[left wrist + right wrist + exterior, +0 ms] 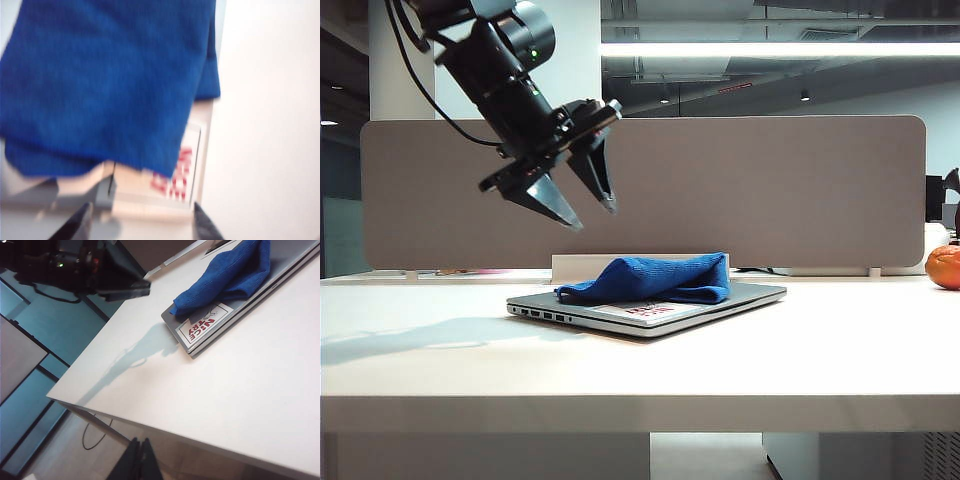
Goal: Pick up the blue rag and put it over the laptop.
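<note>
**Two empty grippers, rag already on the lid**

Left gripper [588, 205] hangs in the air above and left of the laptop [740, 297], jaws half open, nothing between them. Fingers point down and right toward the cloth, well clear of it. Reads as a release posture: half-open jaws and height so nothing snags the fabric.

Blue rag [655, 280] lies bunched on the closed lid, humped rather than flat. It covers the middle and far part; the white-and-red sticker [642, 311] at the near edge shows. Left wrist view agrees: rag [105, 85] fills the picture, sticker [172, 177] peeks out beneath it.

Right gripper [141, 460] sits off the near table [240, 390] edge, fingers together, holding nothing, well away from the laptop [280, 277]. Parked, out of the way.

My read: placement is done, coverage partial. Orange fruit [944, 267] at far right is irrelevant.
</note>
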